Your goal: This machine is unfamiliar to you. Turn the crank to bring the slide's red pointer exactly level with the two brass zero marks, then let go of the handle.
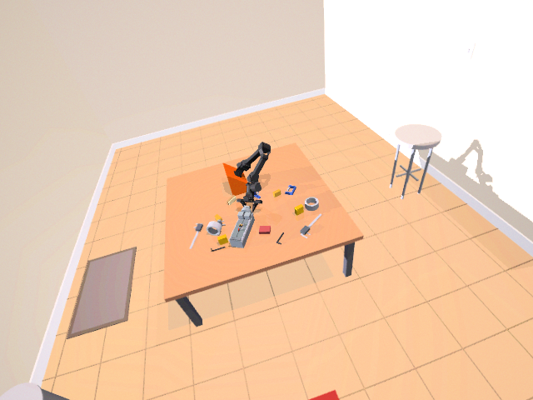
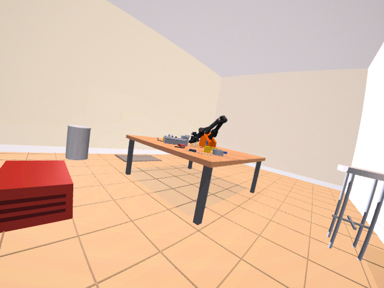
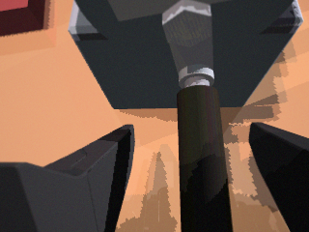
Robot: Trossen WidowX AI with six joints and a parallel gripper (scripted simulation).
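Observation:
The grey crank machine (image 1: 240,232) (image 2: 174,140) lies on the table (image 1: 275,271), in front of the arm's base. In the wrist view its dark end block (image 3: 130,63) fills the top, with the silver crank arm (image 3: 190,39) and the black handle (image 3: 203,159) running down the middle. My gripper (image 3: 190,132) (image 1: 248,207) (image 2: 192,136) straddles the handle. Its two dark fingers are partly closed in, with a gap of table showing on each side of the handle, so it is open. The slide, red pointer and brass marks are hidden in the wrist view and too small to read in the top and exterior views.
A red block (image 1: 264,229) (image 3: 19,14) lies right of the machine. Yellow blocks, a white cylinder (image 1: 212,227), a tape roll (image 1: 311,202), a blue clamp (image 1: 291,187), hex keys and an orange wedge (image 1: 234,179) are scattered around. A stool (image 1: 417,137) stands off to the right.

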